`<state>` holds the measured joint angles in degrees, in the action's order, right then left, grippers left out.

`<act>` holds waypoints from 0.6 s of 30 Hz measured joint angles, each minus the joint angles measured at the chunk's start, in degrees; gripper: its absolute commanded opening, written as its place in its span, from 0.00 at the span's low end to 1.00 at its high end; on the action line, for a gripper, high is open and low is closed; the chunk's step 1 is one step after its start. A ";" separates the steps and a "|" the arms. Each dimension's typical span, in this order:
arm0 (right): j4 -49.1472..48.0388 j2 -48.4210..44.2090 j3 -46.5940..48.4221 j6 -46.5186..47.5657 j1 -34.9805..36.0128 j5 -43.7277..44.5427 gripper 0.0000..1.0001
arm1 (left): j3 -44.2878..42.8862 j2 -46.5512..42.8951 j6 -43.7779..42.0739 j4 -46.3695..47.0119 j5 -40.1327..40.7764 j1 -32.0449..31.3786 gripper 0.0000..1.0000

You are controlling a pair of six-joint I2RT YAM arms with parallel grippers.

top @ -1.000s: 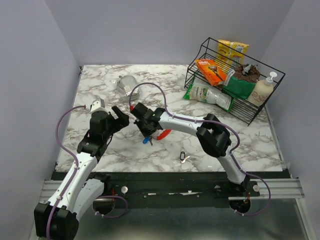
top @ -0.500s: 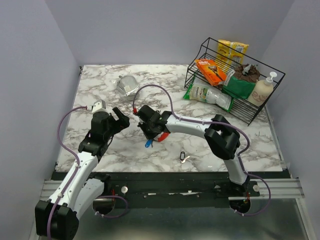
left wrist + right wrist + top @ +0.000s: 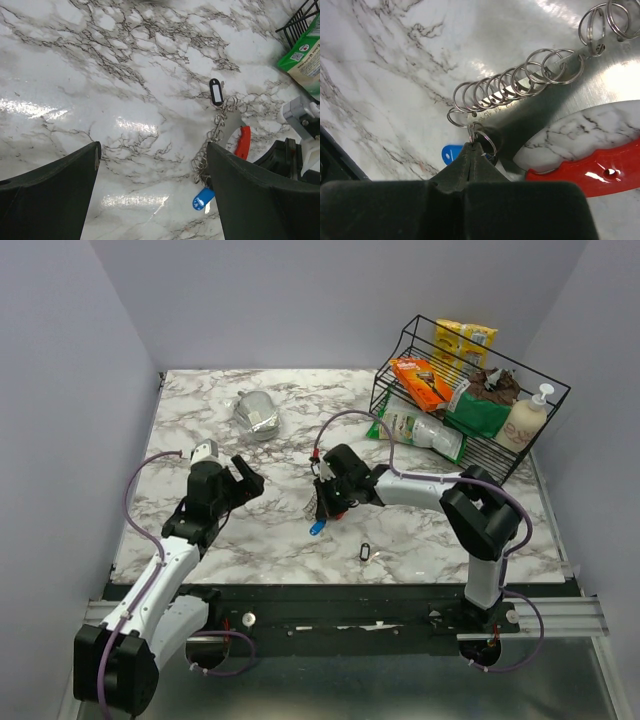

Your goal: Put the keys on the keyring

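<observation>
Top view: keyring (image 3: 316, 527) clamped by right gripper (image 3: 320, 508); one key (image 3: 365, 552) laid well apart, on keyring's right. Left wrist view: left gripper (image 3: 152, 155) spread wide, nothing held; second key (image 3: 215, 92) at keyring's far end. Right wrist view: jaws pinched on a keyring link beside blue tag (image 3: 451, 152).
</observation>
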<state>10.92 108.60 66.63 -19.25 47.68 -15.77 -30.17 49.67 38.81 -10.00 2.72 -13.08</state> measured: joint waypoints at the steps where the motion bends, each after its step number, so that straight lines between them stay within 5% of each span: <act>1: -0.57 -0.04 -0.37 -0.35 -0.79 -0.42 0.03 | 0.02 0.42 -0.02 0.26 -0.44 0.00 0.95; 8: -2.40 -0.48 -1.73 -1.88 -2.45 -2.19 0.10 | 0.11 3.74 -0.57 2.01 -3.67 0.00 0.95; 15: -2.58 -0.72 -2.05 -2.32 -2.99 -2.86 0.43 | 0.96 7.67 -1.03 4.83 -7.17 0.00 0.95; 18: -2.58 -1.27 -2.27 -2.71 -3.17 -2.86 0.48 | 1.18 10.03 -1.14 6.01 -8.85 0.00 0.95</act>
<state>8.34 107.33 64.36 -21.96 44.51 -18.63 -28.99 59.70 37.67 -3.99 -6.13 -13.08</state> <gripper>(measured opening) 0.439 0.951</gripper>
